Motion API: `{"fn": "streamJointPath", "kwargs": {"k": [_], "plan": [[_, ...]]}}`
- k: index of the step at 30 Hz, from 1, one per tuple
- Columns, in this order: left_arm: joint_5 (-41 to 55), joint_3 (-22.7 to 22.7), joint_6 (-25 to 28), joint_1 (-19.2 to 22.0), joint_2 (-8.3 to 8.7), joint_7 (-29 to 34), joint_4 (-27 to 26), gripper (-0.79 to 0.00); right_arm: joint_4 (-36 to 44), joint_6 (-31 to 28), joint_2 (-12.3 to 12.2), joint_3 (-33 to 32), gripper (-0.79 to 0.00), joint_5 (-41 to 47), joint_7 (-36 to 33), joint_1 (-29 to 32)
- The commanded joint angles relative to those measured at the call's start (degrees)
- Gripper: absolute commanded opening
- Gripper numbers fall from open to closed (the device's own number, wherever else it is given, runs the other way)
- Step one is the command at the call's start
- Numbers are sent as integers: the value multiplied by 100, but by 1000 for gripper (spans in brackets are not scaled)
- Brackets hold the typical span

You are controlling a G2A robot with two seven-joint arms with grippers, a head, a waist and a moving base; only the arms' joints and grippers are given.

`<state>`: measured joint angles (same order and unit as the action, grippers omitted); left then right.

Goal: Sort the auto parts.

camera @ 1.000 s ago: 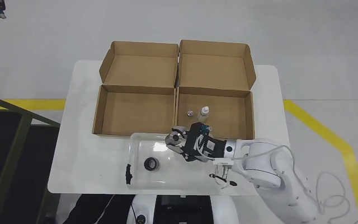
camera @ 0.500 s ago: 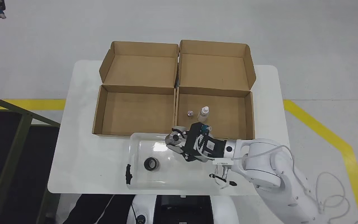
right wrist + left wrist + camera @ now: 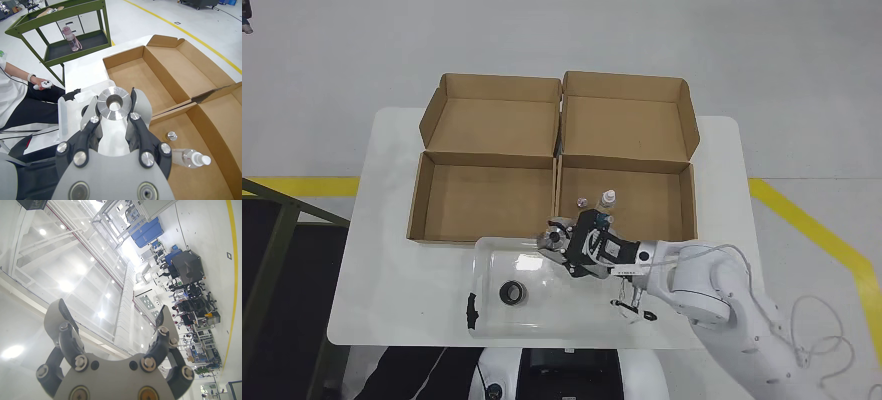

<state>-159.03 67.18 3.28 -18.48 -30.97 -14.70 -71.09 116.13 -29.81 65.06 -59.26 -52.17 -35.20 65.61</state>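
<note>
Plastic bin [image 3: 487, 262], clear, nearest on the white table [image 3: 382, 250], with a black ring [image 3: 511, 293] lying inside. Strip of black tape [image 3: 471, 310] on the bin's near corner. Above the bin's far edge, the right gripper [image 3: 114, 103], clenched on a silver metal ring [image 3: 102, 103] (bored through the middle, flat face toward the wrist camera), held by the rim between both fingers. Just beyond, two open cardboard boxes side by side, walls touching, lids folded back on the far side: the left box [image 3: 482, 203] and the right box [image 3: 662, 205]. In the right box, a small spray bottle [image 3: 607, 203] standing upright, and just beside it a small metal part [image 3: 582, 200]. Left gripper [image 3: 111, 311] spread wide, nothing between its fingers, aimed up at a hall ceiling.
</note>
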Motion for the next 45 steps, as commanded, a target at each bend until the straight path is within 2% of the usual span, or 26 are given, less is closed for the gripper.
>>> {"fn": "streamJointPath", "kwargs": {"k": [1, 9, 18, 32, 45], "plan": [[0, 0, 0, 0, 0, 0, 0, 0, -72, 26, 9, 13, -785, -46, 62, -66], [0, 0, 0, 0, 0, 0, 0, 0, -251, 174, 86, 275, -785, -365, 304, -386], [0, 0, 0, 0, 0, 0, 0, 0, -750, 487, 289, 834, -785, -534, 476, -1107], [0, 0, 0, 0, 0, 0, 0, 0, -1657, 1053, 732, 1846, -785, -852, 503, -2091], [0, 0, 0, 0, 0, 0, 0, 0, -2748, 1493, 1113, 2284, -785, -852, 330, -2634]]}}
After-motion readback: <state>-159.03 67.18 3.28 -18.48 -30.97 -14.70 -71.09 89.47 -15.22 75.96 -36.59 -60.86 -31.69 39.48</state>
